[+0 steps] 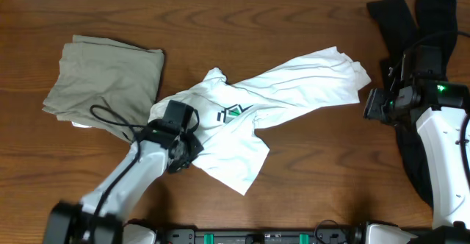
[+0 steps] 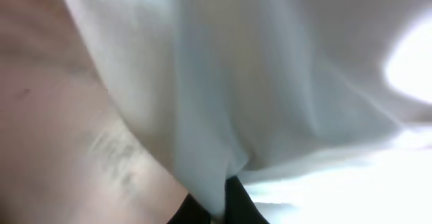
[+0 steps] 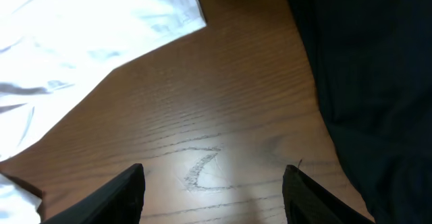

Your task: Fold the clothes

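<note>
As it lies, the white T-shirt (image 1: 294,86) runs near-left to far-right

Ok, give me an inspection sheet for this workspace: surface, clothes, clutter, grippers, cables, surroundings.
Surface: brown wood-grain table, with a faint pale scratch mark.
Job's things: white cotton T-shirt with green chest logo, crumpled mid-table; loosely folded grey-olive garment at left; black garment at right edge.
Clutter: nothing seen.
Grippers: left gripper shut on the T-shirt's fabric; right gripper open over bare wood.
Cables: black cable looped over the grey-olive garment.
Surroundings: black rig bar along the near edge.
</note>
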Robot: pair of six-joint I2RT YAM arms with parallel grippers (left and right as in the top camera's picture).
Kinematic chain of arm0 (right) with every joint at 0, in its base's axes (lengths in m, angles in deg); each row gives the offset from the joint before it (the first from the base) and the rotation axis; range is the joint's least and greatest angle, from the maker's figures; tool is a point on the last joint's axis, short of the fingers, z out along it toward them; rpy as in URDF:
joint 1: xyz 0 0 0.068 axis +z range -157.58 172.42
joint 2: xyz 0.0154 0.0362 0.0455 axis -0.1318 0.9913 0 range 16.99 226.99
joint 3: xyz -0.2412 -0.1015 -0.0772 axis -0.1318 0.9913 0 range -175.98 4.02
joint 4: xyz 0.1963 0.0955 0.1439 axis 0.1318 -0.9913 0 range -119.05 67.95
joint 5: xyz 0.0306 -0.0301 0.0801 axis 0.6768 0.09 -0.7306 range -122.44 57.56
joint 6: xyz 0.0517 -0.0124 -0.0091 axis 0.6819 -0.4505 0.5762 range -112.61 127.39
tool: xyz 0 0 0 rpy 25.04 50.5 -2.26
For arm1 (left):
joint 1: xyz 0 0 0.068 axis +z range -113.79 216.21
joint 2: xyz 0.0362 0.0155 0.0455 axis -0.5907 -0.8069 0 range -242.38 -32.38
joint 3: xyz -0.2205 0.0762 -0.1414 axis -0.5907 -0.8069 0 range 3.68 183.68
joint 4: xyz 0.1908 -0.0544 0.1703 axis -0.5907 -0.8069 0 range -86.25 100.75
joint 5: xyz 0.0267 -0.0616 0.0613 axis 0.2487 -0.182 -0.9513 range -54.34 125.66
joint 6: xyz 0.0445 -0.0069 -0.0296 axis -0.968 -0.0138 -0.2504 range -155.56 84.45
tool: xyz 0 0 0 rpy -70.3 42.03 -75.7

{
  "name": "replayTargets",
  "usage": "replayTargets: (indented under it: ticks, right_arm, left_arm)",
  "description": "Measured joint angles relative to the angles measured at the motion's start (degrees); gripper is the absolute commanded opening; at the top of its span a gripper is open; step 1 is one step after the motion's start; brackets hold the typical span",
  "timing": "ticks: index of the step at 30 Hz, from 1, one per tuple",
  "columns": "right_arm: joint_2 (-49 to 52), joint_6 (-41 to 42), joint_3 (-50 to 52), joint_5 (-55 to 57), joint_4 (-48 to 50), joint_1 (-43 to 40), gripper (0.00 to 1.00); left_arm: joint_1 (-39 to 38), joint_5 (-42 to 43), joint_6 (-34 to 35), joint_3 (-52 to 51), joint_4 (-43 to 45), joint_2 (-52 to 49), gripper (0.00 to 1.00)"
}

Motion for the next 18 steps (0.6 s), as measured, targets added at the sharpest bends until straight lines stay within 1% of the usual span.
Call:
replayTargets:
  ticks: [5,8,12,18]
  right_arm:
    - [0.00,0.00,1.62,-0.42,3.34,0.00,0.65]
    - [0.00,-0.39,4.37,-2.60,7.28,0.00,0.66]
    - [0.00,-1.55,9.97,-9.55,13.70,0.09,0.68]
    - [0.00,-2.54,17.25,-15.26,20.00,1.95,0.70]
  left_arm:
    - [0.00,-2.40,-1.44,-0.04,-11.17,13.99,0.06]
    - [0.00,-4.76,-1.79,-0.04,-15.72,21.42,0.06]
    - [0.00,-6.49,-1.86,-0.04,-17.40,29.38,0.06]
    - [0.00,-7.23,-1.97,-0.04,-17.59,32.24,0.06]
